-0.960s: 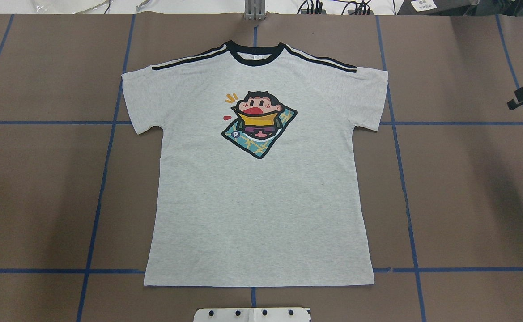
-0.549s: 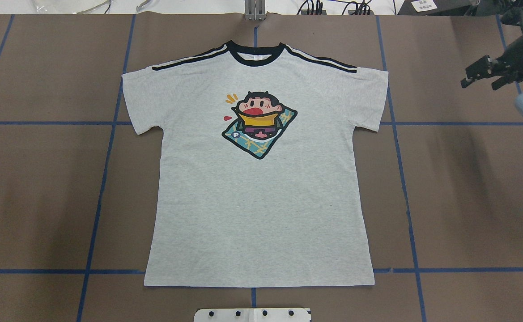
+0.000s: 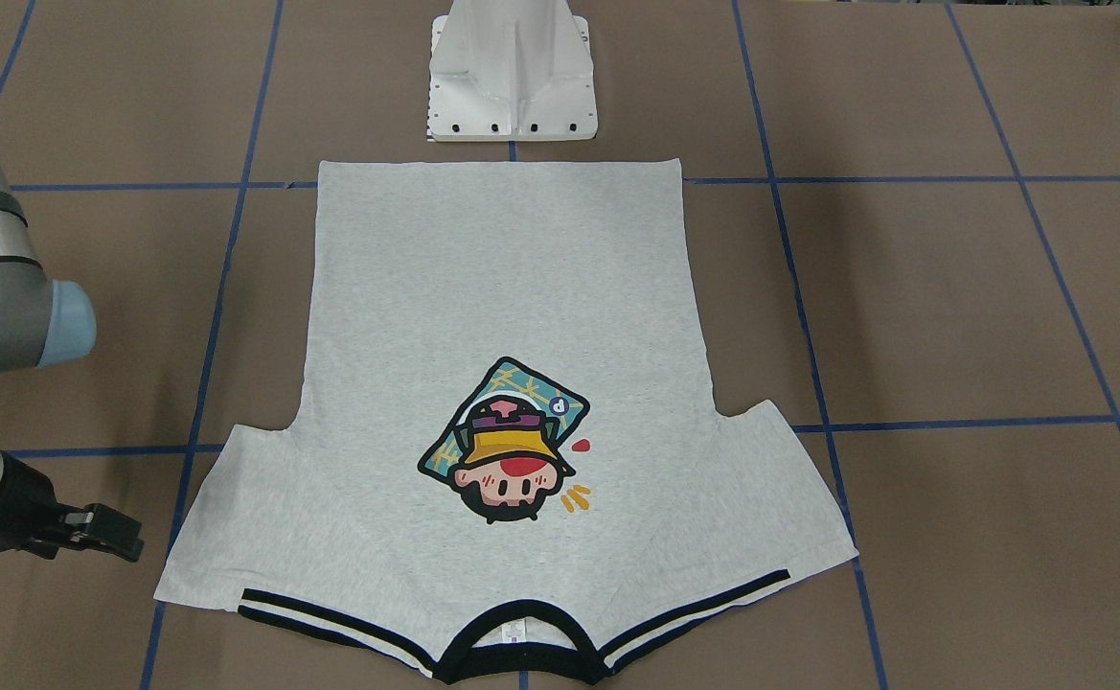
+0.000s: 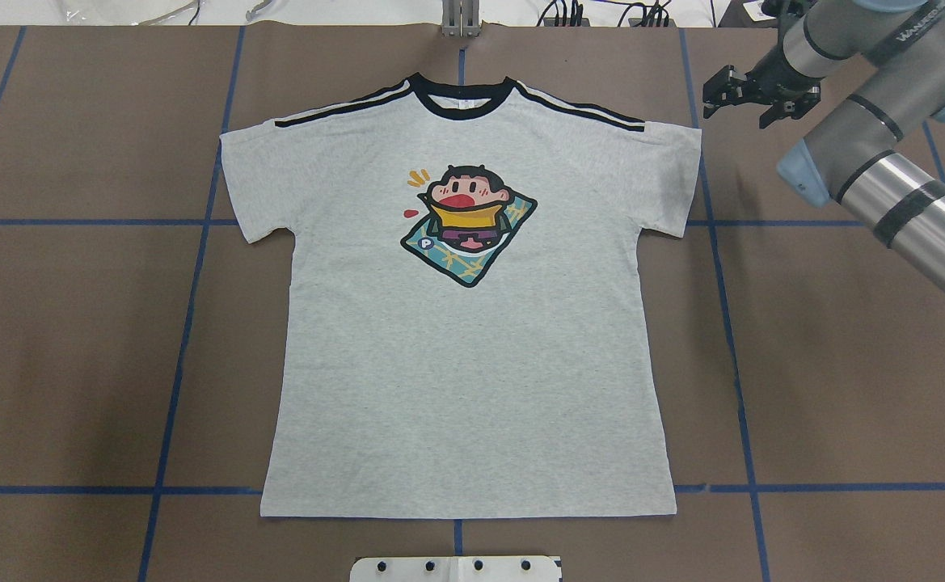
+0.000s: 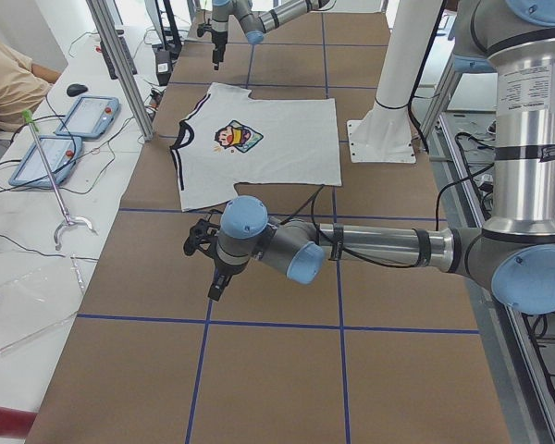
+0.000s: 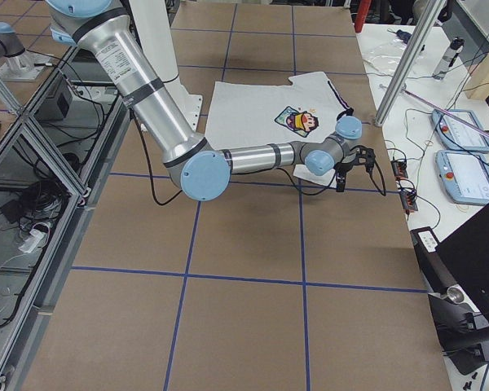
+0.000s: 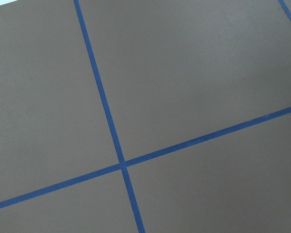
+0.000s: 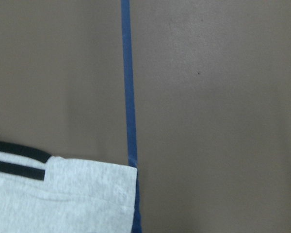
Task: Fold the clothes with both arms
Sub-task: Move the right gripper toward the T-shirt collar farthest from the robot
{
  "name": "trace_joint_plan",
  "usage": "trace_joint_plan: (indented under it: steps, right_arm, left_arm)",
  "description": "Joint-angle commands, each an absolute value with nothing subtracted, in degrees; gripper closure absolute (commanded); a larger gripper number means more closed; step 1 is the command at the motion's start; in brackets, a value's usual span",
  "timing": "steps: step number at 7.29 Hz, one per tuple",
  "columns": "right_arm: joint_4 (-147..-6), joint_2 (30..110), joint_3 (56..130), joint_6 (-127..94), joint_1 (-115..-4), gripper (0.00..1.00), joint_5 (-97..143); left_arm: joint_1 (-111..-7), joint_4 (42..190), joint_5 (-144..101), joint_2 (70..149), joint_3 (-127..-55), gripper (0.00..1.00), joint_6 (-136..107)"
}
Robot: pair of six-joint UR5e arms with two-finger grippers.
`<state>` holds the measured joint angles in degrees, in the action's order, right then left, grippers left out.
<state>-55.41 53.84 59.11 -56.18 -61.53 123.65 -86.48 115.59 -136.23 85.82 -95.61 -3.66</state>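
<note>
The grey T-shirt [image 4: 472, 364] lies flat and face up, black collar at the table's far side. It also shows in the front view as the same T-shirt [image 3: 502, 287]. My right gripper [image 4: 737, 109] hovers open and holds nothing, just off the shirt's right sleeve near the striped shoulder. That sleeve corner [image 8: 87, 194] fills the lower left of the right wrist view. The right gripper [image 3: 128, 541] sits beside the sleeve in the front view. My left gripper [image 5: 215, 287] shows only in the exterior left view, over bare table well short of the shirt. It is open.
The white pedestal base [image 3: 512, 77] stands just in front of the shirt's hem. Blue tape lines [image 7: 121, 165] cross the brown table. Control tablets [image 5: 88, 116] and a seated person [image 5: 5, 79] are on the far bench beyond the collar side.
The right arm has swung in from the right edge and carried its gripper left and farther back, up to the shirt's right sleeve. The shirt has not moved.
</note>
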Motion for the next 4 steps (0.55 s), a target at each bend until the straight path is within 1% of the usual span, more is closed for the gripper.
trace_joint_plan:
  steps: [1,3,4]
  right_arm:
    - [-45.65,50.55,50.75,-71.92,-59.68,0.05,119.8]
    - [-45.26,50.19,50.45,-73.56,-57.06,0.05,116.14]
    - [-45.26,50.01,50.45,-73.65,-56.61,0.09,115.23]
  left_arm:
    - [-86.48,115.58,-136.93,85.87,-95.36,0.0,-3.69]
    - [-86.48,115.58,-136.85,85.96,-95.01,0.0,-3.69]
    - [-86.48,115.58,-136.93,85.96,-95.1,0.0,-3.69]
